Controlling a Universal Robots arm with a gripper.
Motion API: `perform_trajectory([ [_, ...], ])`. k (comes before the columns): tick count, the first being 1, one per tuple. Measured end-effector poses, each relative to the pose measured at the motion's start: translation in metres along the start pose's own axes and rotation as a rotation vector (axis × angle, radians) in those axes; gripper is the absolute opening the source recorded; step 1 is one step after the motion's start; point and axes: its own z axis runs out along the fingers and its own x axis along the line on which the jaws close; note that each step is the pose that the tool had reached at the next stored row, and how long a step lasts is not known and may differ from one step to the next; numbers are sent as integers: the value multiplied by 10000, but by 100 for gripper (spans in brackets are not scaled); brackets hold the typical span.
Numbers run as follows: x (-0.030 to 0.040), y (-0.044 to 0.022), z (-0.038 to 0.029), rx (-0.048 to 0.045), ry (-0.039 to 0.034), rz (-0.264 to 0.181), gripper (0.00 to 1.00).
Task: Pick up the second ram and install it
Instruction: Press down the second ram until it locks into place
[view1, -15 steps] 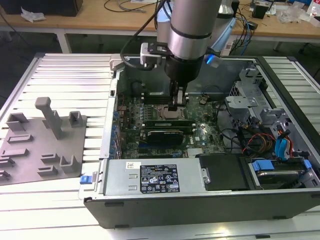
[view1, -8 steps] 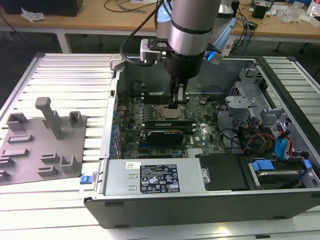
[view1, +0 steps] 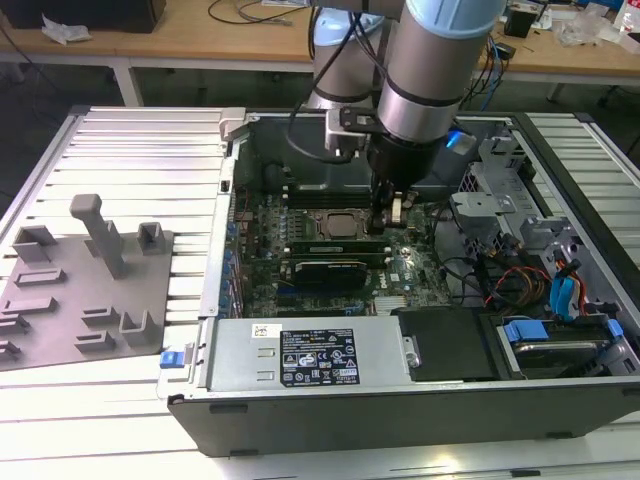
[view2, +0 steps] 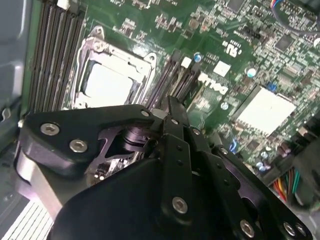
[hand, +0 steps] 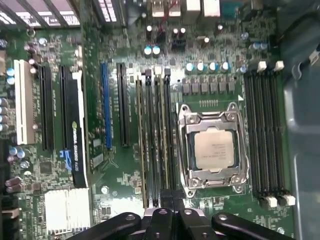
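Tray (view1: 60, 300) at the exterior view's left sits well apart from the case (view1: 400, 410). Ram (hand: 161, 145) stands on edge in slots beside socket (hand: 214, 150). Gripper (hand: 167, 212) clenched on ram's end. Judgement: light, stiff, fragile; hold by long edges, not chips.

Black tool (view2: 172, 107) seen from behind, its tips set down among the black memory slots (view2: 172, 80), square processor socket (view2: 111, 82) at the tool's ten o'clock, silver heatsink (view2: 267, 112) at three o'clock, green motherboard (view2: 240, 30) underneath, further slots (view2: 55, 45) lined along the grey case wall (view2: 12, 50).
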Motion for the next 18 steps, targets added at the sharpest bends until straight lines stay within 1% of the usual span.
perform_trajectory([
  [2,1,-28,49,-6,1,1,11],
  [3,3,-40,84,-9,2,1,11],
  [5,9,-55,209,-20,1,2,11],
  [6,11,-56,233,-21,7,3,11],
  [8,16,-57,246,-21,4,2,11],
  [12,29,-58,251,-20,3,1,11],
  [13,25,-55,189,-6,2,0,11],
  [14,36,142,188,54,-3,-3,11],
  [15,43,333,201,71,-1,-6,11],
  [16,46,427,210,81,-2,-6,11],
  [18,50,530,221,93,-4,-7,11],
])
